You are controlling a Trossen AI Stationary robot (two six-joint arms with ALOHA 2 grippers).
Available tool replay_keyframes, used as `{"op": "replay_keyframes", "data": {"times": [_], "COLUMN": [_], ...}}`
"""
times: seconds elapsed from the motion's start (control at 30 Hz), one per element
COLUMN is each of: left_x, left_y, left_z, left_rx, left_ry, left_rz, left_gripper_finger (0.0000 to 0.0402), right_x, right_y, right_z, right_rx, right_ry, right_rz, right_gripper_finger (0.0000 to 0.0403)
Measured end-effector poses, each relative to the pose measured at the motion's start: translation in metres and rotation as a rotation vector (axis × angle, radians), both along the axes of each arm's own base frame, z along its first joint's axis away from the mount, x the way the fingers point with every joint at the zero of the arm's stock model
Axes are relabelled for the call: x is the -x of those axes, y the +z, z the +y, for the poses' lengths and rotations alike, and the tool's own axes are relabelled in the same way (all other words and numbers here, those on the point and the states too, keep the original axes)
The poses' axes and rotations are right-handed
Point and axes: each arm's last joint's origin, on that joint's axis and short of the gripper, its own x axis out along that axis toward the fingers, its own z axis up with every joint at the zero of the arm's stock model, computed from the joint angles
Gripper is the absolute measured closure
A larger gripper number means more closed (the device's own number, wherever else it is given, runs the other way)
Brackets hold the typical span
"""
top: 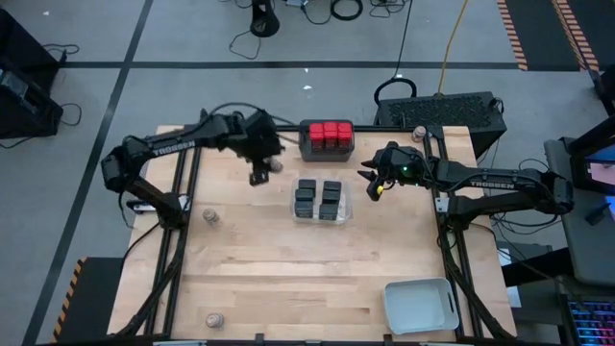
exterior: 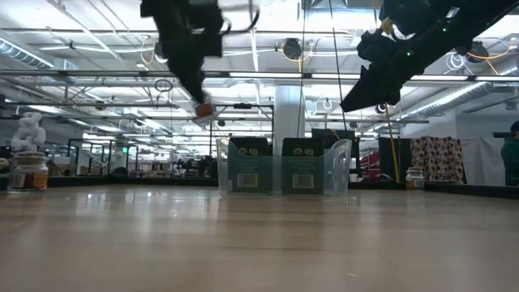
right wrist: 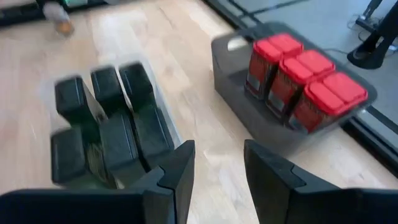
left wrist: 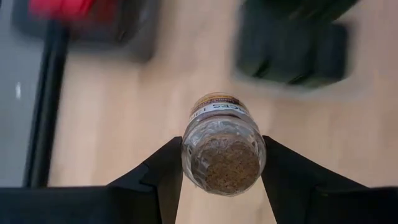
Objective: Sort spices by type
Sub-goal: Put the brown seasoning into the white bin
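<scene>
The left gripper (left wrist: 221,168) is clamped on a round clear glass jar of brown spice (left wrist: 222,147), the jar sitting squarely between its two dark fingers (left wrist: 163,177), lifted above the wooden table (top: 279,274). It hangs beside the dark grey tray (top: 327,152) holding six red-topped blocky containers (top: 330,134). The right gripper (right wrist: 216,171) hovers with its fingers parted and nothing between them, just right of the clear tray (top: 321,215) of black boxy containers (top: 318,200). Loose round jars (top: 210,216) stand near the table's left edge. A pale grey tray (top: 420,305) lies at the near right corner.
</scene>
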Motion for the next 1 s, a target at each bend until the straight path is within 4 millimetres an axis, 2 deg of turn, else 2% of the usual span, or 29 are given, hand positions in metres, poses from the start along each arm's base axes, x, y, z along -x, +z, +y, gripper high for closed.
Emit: {"op": "replay_keyframes", "data": {"times": [0.23,0.43,0.57,0.8,1.0], "left_x": [-0.039,-0.059,-0.075,-0.112,-0.149], "left_y": [0.01,0.016,0.012,-0.013,-0.014], "left_z": [-0.069,-0.12,-0.149,-0.195,-0.234], "left_rx": [-0.025,-0.072,-0.065,-0.013,0.021], "left_ry": [-0.194,-0.243,-0.264,-0.321,-0.354], "left_rz": [-0.197,-0.338,-0.419,-0.521,-0.54], "left_gripper_finger": [0.0217,0.0217,0.0217,0.0217,0.0217], "right_x": [0.006,0.006,0.007,0.016,0.03], "right_y": [-0.009,-0.01,-0.011,-0.01,0.002], "right_z": [0.002,0.002,0.002,0.004,0.006], "right_rx": [-0.028,-0.027,-0.032,-0.037,-0.011], "right_ry": [0.004,0.008,0.008,0.008,0.005], "right_rz": [0.107,0.123,0.138,0.176,0.138], "right_gripper_finger": [0.0282,0.0282,0.0282,0.0282,0.0282]}}
